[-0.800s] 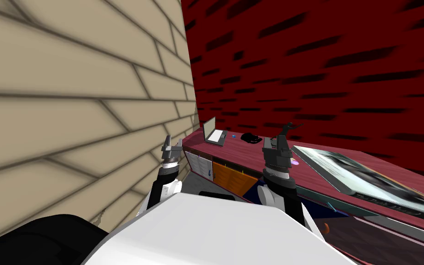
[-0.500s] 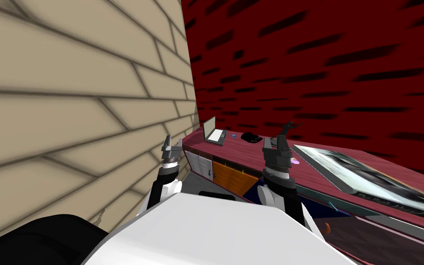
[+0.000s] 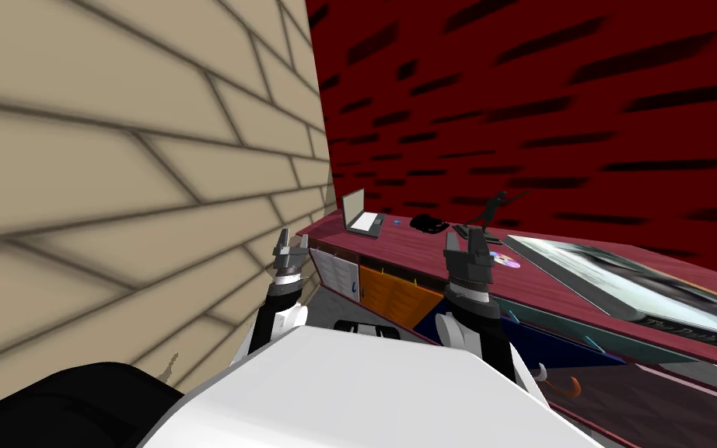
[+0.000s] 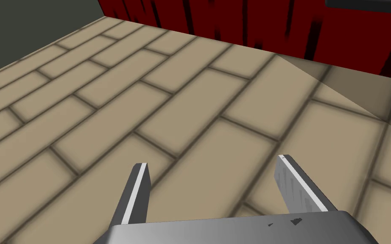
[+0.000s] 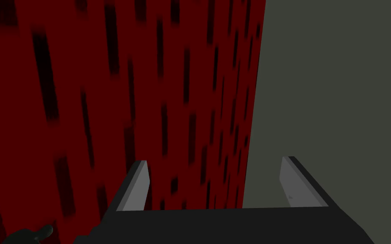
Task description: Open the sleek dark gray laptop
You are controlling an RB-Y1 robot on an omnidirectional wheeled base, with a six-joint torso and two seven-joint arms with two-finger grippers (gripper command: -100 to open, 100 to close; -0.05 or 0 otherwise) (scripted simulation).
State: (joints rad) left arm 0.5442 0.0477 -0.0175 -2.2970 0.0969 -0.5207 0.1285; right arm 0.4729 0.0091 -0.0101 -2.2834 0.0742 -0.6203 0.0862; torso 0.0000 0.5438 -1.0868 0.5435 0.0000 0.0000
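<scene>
A small grey laptop (image 3: pixel 360 214) stands with its lid raised at the far left end of a long dark red desk (image 3: pixel 427 257), close to the tan brick wall. My left gripper (image 3: pixel 290 250) is held up short of the desk's left corner, open with nothing between its fingers (image 4: pixel 136 192). My right gripper (image 3: pixel 467 247) rises in front of the desk's near edge, well to the right of the laptop, open and empty too, as its fingers (image 5: pixel 134 186) show in the right wrist view.
On the desk lie a black mouse-like object (image 3: pixel 428 224), a dark figurine (image 3: pixel 494 210), a shiny disc (image 3: pixel 505 261) and a large flat book (image 3: pixel 629 284). White and orange drawer fronts (image 3: pixel 380 284) sit under the desktop. A tan brick wall (image 3: pixel 131 171) runs close on my left.
The head view has shifted: desk and laptop now sit slightly higher and the figurine and disc have come clear of my right gripper. Both arms hold their pose.
</scene>
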